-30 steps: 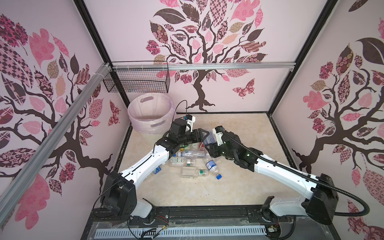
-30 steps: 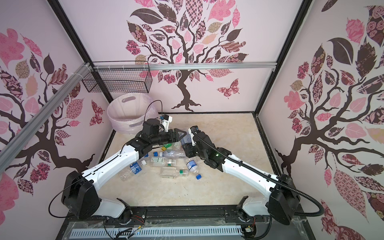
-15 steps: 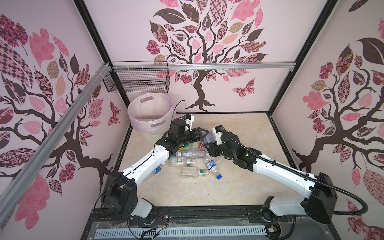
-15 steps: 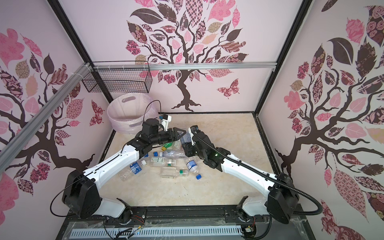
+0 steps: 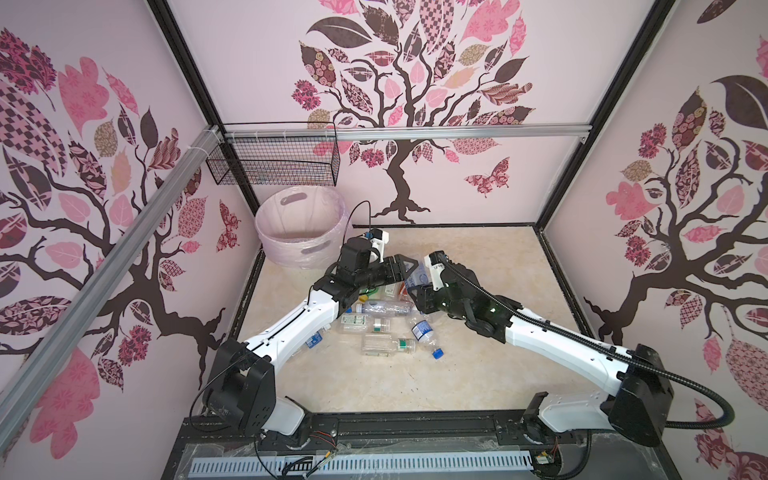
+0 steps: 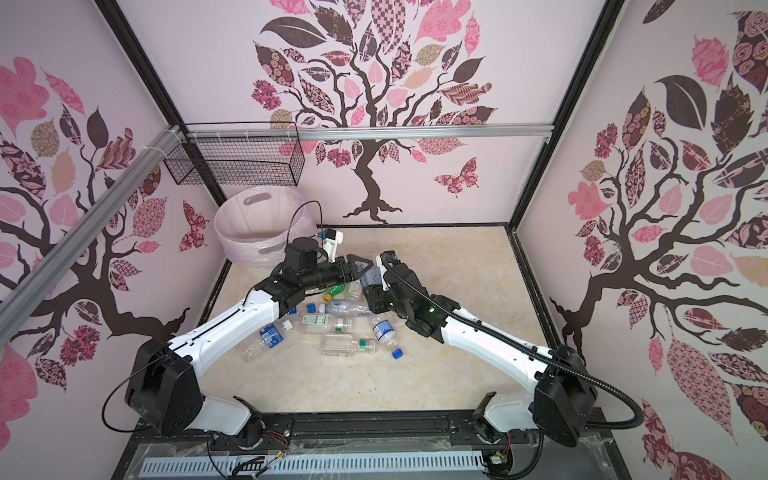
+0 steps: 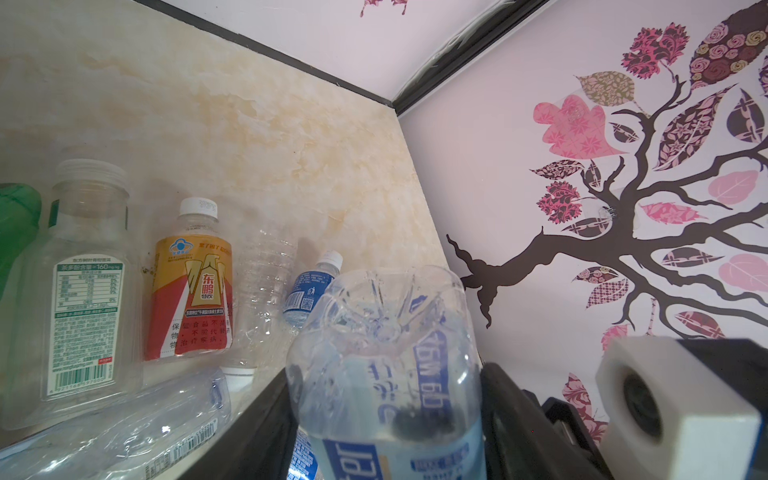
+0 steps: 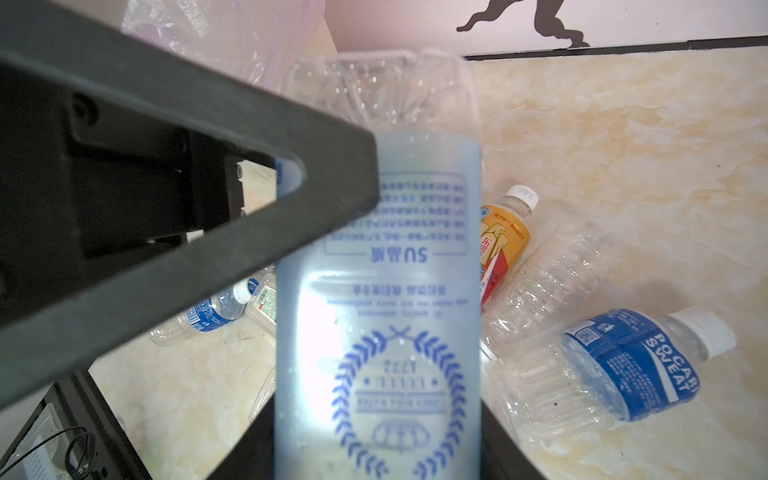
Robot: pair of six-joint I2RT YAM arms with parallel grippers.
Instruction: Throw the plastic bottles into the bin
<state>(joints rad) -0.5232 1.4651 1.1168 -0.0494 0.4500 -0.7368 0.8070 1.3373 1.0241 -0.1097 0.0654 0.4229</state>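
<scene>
Squarely, the bottle (image 8: pixel 378 291) sits inside the right gripper (image 8: pixel 374 411).

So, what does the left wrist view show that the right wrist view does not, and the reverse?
Only the left wrist view shows a green bottle and the white camera of the other arm. Only the right wrist view shows the bin with its thin liner. Both views show the blue-label bottle raised close to the lens, and the orange bottle lying on the floor.
</scene>
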